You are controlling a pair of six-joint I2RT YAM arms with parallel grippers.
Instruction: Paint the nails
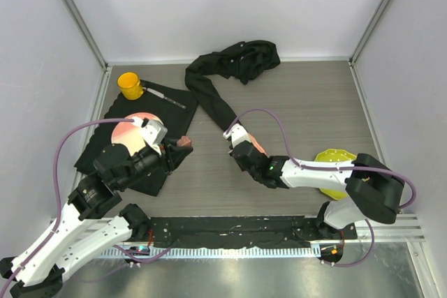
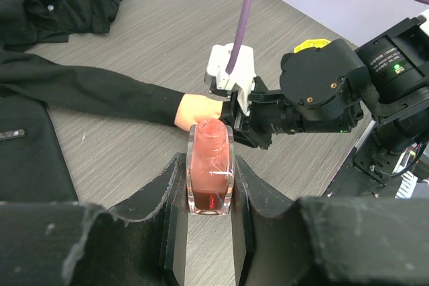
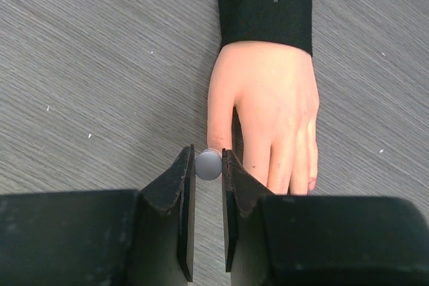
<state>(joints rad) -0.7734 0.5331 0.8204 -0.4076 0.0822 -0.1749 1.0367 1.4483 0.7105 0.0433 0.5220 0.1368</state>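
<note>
grey wood-grain tabletop, mannequin hand [image 3: 268, 105] stretched sleeve far-left, fingertips near-right, nails unclear, under right gripper [image 3: 208, 159] pinching grey brush cap [image 3: 208, 165] at thumb tip; left gripper [image 2: 210, 162] clamping polish bottle [image 2: 210, 182], farther left.

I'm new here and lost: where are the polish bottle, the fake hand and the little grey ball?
polish bottle [image 2: 210, 169], left wrist view, glass body.
fake hand [image 3: 268, 98], right wrist view, back of hand.
little grey ball [image 3: 208, 164], right wrist view, its middle.

Tabletop [image 1: 209, 172] between left gripper [image 1: 181, 146] and right gripper [image 1: 235, 140] passable; black sleeve [image 1: 208, 97] blocks behind, black cloth [image 1: 143, 111] crowds left.
</note>
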